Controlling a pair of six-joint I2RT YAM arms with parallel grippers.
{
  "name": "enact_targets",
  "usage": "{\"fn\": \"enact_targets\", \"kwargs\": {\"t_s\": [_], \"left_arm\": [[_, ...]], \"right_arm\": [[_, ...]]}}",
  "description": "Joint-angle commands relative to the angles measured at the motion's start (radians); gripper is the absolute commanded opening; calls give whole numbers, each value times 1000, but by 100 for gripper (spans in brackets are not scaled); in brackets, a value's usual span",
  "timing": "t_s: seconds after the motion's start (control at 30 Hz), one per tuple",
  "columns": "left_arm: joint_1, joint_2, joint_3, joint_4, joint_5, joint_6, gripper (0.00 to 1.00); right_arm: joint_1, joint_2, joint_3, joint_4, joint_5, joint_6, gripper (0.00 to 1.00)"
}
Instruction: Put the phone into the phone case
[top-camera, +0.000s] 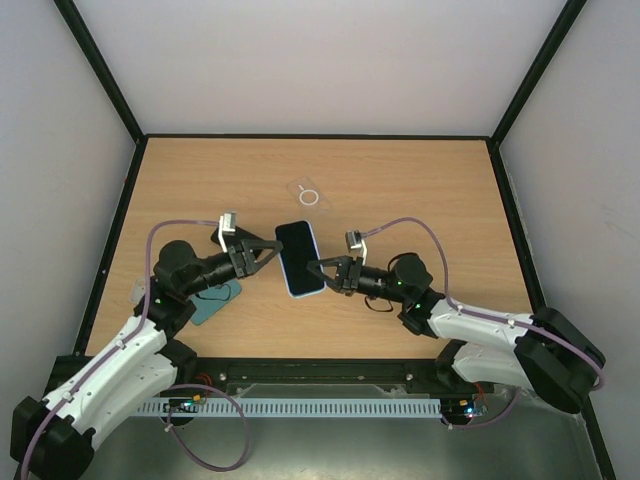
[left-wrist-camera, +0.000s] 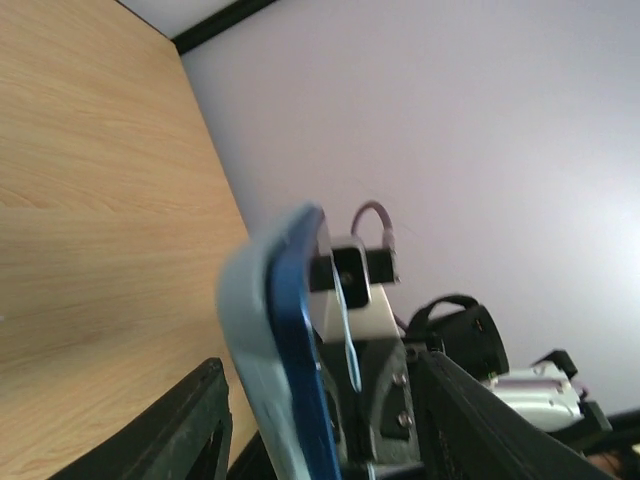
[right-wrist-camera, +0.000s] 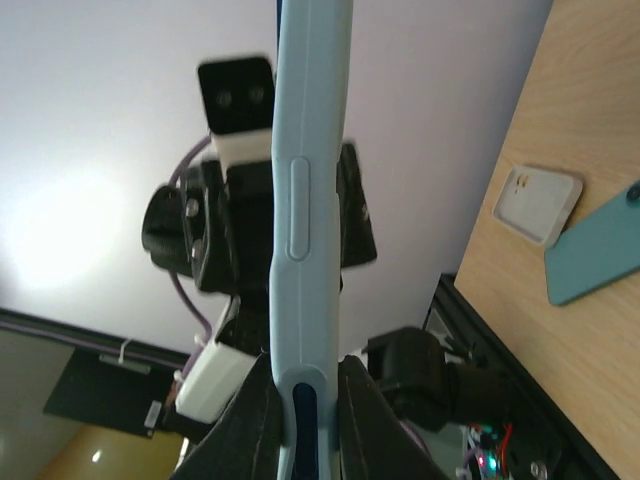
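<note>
The phone, black screen up, dark blue body, sits in a light-blue case and is held above the table's middle. My right gripper is shut on its right long edge. In the right wrist view the case's edge stands upright between the fingers, and the blue phone shows through a cutout. My left gripper is open at the left long edge. In the left wrist view the blue phone edge and case lie between its spread fingers.
A clear flat piece with a white ring lies on the table behind the phone. A teal flat object and a small white box lie at the left near my left arm; both show in the right wrist view.
</note>
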Motion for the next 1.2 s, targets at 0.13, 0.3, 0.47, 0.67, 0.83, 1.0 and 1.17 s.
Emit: {"fn": "enact_targets", "kwargs": {"t_s": [0.13, 0.3, 0.47, 0.67, 0.83, 1.0, 1.17], "left_arm": [[35, 52, 62, -15, -1, 46, 54], [36, 48, 53, 12, 10, 45, 36], [36, 62, 48, 36, 31, 50, 7], [38, 104, 91, -105, 15, 124, 3], [39, 113, 109, -150, 34, 138, 3], [40, 115, 110, -130, 77, 106, 27], [40, 115, 77, -78, 115, 62, 46]], "right_arm": [[20, -83, -7, 18, -58, -76, 9], [20, -62, -8, 42, -77, -68, 9], [22, -44, -14, 59, -90, -66, 9], [21, -33, -15, 32, -61, -66, 18], [21, -41, -17, 22, -19, -62, 10], [21, -61, -22, 16, 23, -73, 7], [21, -74, -21, 15, 66, -70, 7]]}}
